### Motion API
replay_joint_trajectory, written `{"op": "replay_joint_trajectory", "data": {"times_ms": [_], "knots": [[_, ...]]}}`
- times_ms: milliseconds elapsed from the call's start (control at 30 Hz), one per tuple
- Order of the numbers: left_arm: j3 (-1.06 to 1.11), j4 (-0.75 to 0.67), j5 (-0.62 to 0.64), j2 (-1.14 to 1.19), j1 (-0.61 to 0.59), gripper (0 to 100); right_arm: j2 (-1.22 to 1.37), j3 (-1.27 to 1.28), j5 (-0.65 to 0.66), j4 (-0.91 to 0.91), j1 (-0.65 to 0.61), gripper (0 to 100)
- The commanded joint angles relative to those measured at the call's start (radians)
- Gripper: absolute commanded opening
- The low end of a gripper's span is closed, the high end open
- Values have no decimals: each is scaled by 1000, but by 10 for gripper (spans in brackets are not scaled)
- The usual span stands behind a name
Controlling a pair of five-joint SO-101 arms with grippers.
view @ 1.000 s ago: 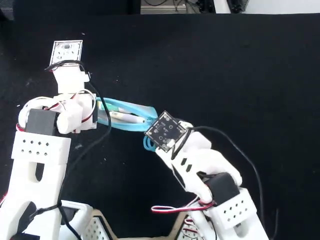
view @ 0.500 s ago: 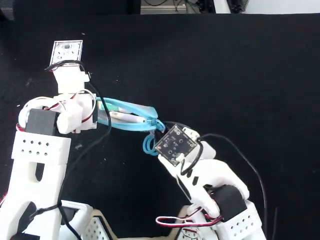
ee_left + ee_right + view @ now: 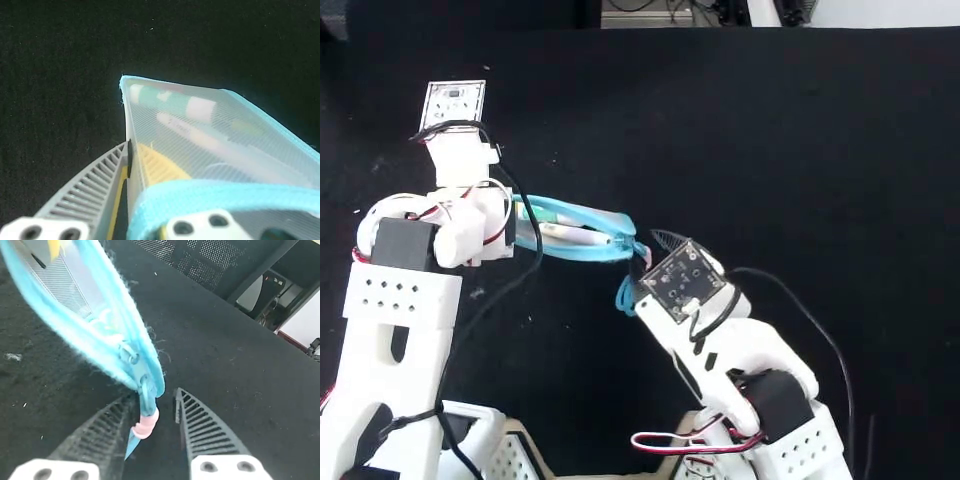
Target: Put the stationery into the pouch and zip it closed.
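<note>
The left gripper (image 3: 520,225) is clamped tight on one end of the pouch (image 3: 575,232) & seems to hold it up off the black table (image 3: 820,150). In the high view the pouch runs from there out toward 3 o'clock. We see the pens (image 3: 200,135) inside thru the mesh, so the stuff is in.

The right gripper (image 3: 156,396) sits at the pouch's 3 o'clock end w/ its fingers apart, holding nothing. The zip tag (image 3: 145,390) w/ its pink bead (image 3: 146,427) hangs down btwn the two fingers, close up against one of them. The slider (image 3: 134,357) is right at that end. We can't tell how much of the zip is shut.

Our guess: the step now is to grab the tag. To do it well we squeeze on the strap just above the bead, not on the thin tip, bc the tip can slip out. The tag is off to one side, so we shift over a bit first & let both fingers meet it. Then we pull straight along the zip line, never sideways, or the slider may jam. The left gripper must hold firm so the pouch is pulled flat.
</note>
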Motion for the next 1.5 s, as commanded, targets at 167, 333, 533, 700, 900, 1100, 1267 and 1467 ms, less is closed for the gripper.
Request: {"op": "replay_joint_trajectory", "data": {"times_ms": [167, 333, 533, 700, 900, 1100, 1267, 1467], "knots": [[53, -17, -9, 12, 16, 30, -13, -2, 28, -34, -8, 70], [53, -17, -9, 12, 16, 30, -16, 59, 91, -109, -3, 81], [53, -17, -9, 12, 16, 30, -19, 79, 97, -149, -3, 14], [53, -17, -9, 12, 16, 30, -19, 67, 97, -147, 21, 11], [53, -17, -9, 12, 16, 30, -19, 41, 91, -143, 103, 11], [53, -17, -40, 12, 16, 30, -19, 39, 89, -143, 107, 11], [53, -17, -41, 12, 16, 30, -21, 38, 89, -146, 109, 11], [53, -17, -41, 12, 21, 30, -21, -28, 75, -98, 103, 11]]}}
